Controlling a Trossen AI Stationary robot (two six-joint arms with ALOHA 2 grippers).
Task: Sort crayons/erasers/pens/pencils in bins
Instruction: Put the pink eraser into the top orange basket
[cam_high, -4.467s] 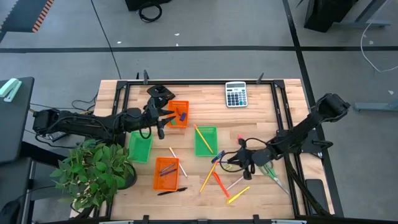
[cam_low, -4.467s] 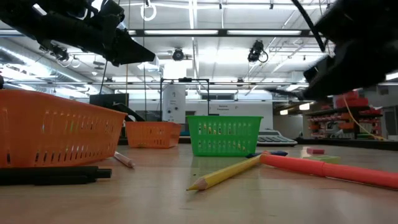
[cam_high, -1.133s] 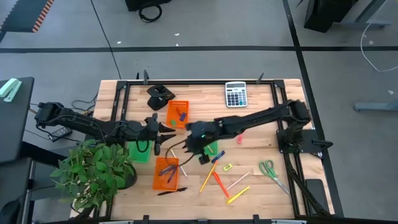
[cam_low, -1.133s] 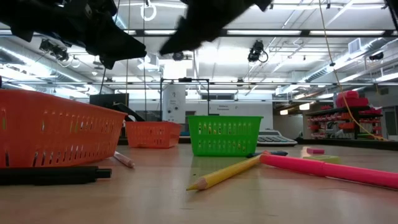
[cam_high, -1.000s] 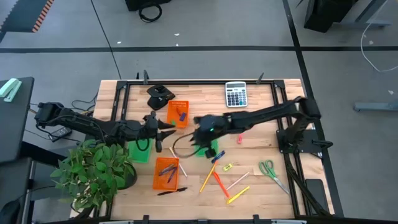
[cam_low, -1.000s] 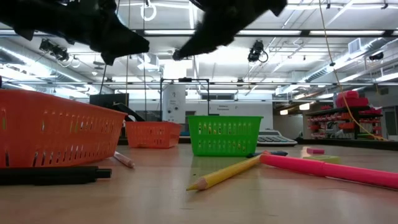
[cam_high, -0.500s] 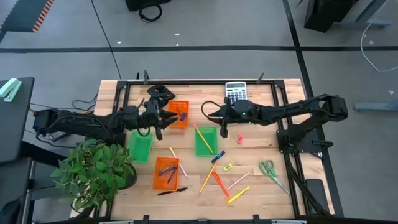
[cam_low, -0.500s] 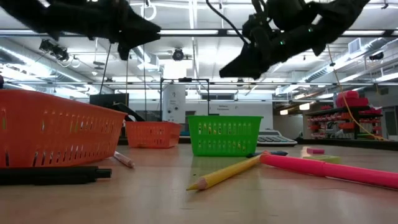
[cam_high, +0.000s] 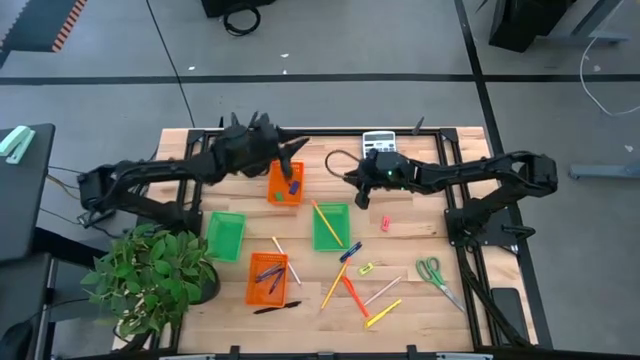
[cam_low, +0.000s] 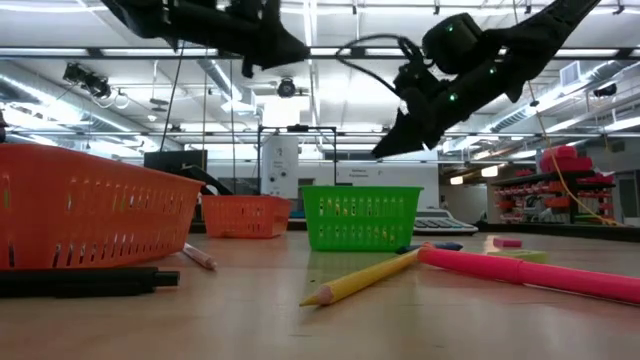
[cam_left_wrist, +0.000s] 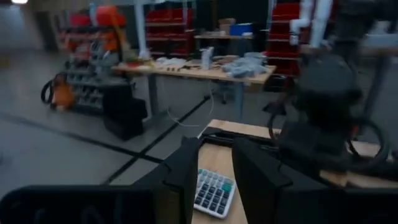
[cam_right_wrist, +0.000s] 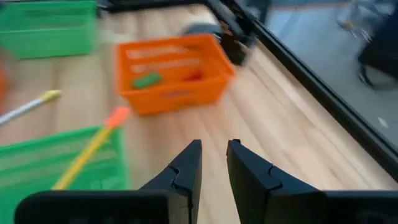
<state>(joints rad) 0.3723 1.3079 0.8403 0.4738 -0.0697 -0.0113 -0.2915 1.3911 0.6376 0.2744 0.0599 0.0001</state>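
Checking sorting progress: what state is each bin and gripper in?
Far orange plastic bin: holds erasers.
Near orange plastic bin: holds pens.
Left green plastic bin: looks empty.
Right green plastic bin: pencil across it.
Left gripper: slightly open, empty.
Right gripper: slightly open, empty.

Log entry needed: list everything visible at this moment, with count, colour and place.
orange bins: two, orange; one far, one near, left of centre.
green bins: two, green; between the orange ones; one holds a yellow pencil.
loose sticks: about seven; yellow, red, pale, blue, black; near half of the table.
erasers: two loose; pink, yellow; right of centre.
scissors: one, green-handled; near right.
calculator: one, grey; far edge.
plant: one, green; near left corner.
left gripper: raised at the far edge, empty.
right gripper: raised beside the calculator, empty.
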